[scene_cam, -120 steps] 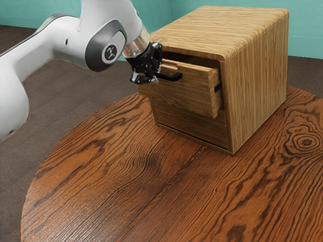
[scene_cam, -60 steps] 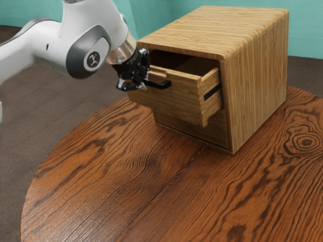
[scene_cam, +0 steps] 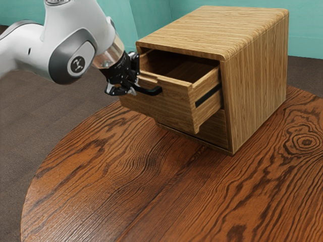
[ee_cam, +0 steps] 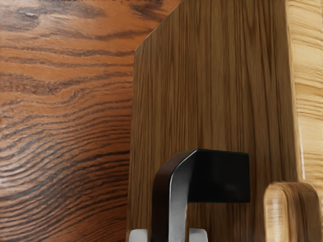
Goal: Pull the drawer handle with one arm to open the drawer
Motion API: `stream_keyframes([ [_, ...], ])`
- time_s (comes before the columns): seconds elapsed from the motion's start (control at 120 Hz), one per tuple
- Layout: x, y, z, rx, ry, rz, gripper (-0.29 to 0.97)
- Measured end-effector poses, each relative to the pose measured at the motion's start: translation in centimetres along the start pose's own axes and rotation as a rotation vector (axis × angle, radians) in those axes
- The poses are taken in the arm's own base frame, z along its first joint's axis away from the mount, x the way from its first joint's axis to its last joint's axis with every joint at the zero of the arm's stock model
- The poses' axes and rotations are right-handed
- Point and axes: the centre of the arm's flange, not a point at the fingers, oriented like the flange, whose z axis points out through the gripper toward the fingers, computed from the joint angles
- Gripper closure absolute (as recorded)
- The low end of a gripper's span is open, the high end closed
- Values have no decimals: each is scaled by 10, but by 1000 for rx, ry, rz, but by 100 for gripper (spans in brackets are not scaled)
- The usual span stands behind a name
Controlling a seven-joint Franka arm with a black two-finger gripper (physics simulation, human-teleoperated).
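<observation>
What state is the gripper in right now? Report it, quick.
Gripper: closed on the black drawer handle of the pulled-out upper drawer.

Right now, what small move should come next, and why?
Probably a short straight pull away from the cabinet: the tool is shut on the handle, and the drawer is only partly out, its back end inside.
</observation>
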Motion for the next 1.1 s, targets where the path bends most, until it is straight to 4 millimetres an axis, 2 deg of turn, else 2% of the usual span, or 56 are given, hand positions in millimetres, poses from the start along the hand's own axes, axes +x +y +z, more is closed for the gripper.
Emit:
stream_keyframes([
  [0.317,2,-20,-9,-2,7,-4,77],
  [0.525,0,-36,-23,-8,13,-3,77],
  [0.867,0,-67,-27,3,7,-20,78],
  [1.1,-2,-77,-41,-22,6,-22,76],
])
